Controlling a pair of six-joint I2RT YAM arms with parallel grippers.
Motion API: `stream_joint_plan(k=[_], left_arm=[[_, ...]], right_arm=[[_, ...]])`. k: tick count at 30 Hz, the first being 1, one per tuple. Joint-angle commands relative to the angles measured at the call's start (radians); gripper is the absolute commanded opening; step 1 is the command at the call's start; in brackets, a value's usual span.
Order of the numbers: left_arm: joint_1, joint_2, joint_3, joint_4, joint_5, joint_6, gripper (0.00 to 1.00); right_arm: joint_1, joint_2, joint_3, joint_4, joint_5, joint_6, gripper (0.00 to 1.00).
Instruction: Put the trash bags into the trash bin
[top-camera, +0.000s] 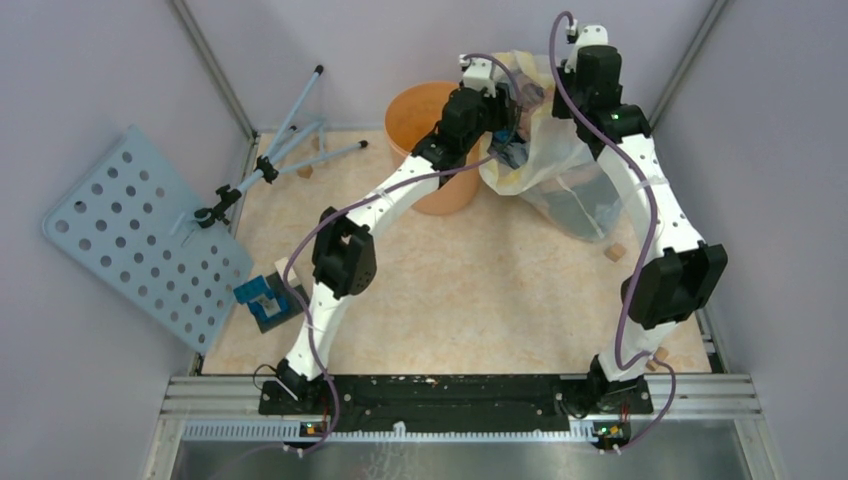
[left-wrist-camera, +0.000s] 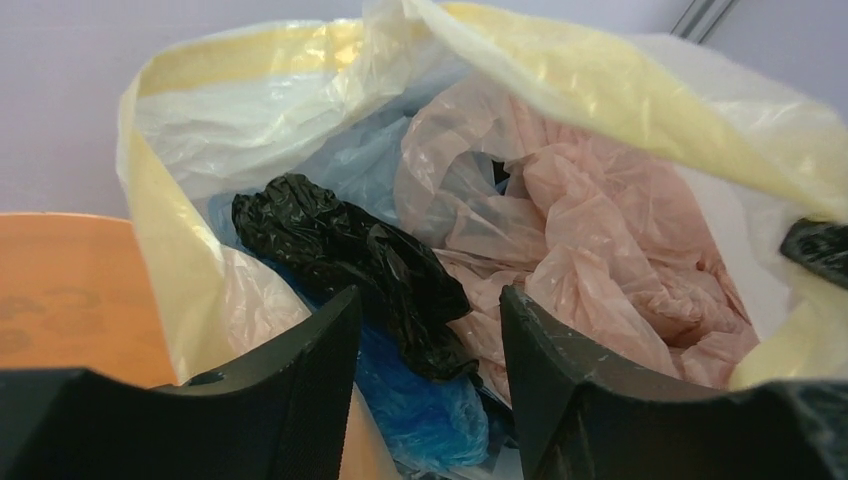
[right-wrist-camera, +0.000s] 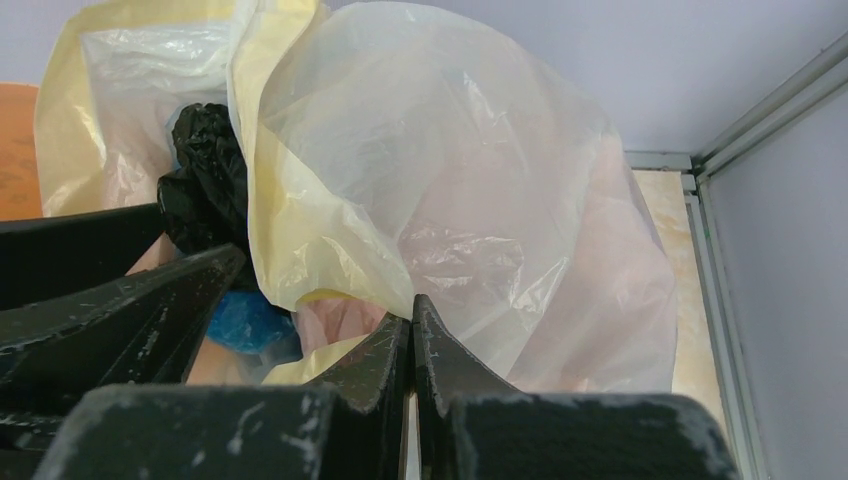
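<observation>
Inside translucent bag: black bag, plain from wrists, unclear overhead.

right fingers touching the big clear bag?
Touching. The right wrist view shows the right fingers shut on the big bag's yellowish rim, with the film pinched between them.

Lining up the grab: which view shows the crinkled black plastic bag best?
Left wrist: the crinkled glossy black plastic bag lies in plain sight inside the big translucent yellowish bag. Right wrist shows only part; top view mostly hides it behind the arms.
</observation>
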Motion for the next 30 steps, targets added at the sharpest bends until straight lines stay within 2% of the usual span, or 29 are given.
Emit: stream_joint_plan(k=[1,3,5,7,8,15,22,30], left_arm=[[-0.002,0.028,0.044,0.024,-0.011,0.007,0.58],[-0.003,0.042,0.053,0.015,-0.012,0.006,0.50],[0.000,0.047,0.054,0.017,-0.002,0.003,0.31],[0.000,0.037,0.044,0.037,0.007,0.002,0.06],[0.000,0.024,0.030,0.057,0.012,0.004,0.00],[0.000,-0.089,-0.024,0.176,0.137,0.003,0.00],[0.000,-0.232,-0.125,0.239,0.142,0.014,0.00],[0.000,-0.493,-0.373,0.293,0.199,0.004,0.00]], right_arm=[[-0.011,-0.058,0.000,0.033,-0.013,0.015,0.00],[-0.011,-0.058,-0.001,0.033,-0.015,0.016,0.00],[-0.011,-0.058,-0.003,0.033,-0.013,0.014,0.00],[-0.011,-0.060,-0.002,0.031,-0.009,0.011,0.00],[-0.014,-0.059,-0.001,0.032,-0.008,0.010,0.00],[-0.027,-0.056,0.016,0.028,-0.004,0.011,0.00],[-0.046,-0.061,0.018,0.018,-0.022,0.021,0.00],[-0.100,-0.066,0.029,0.020,-0.082,0.057,0.00]])
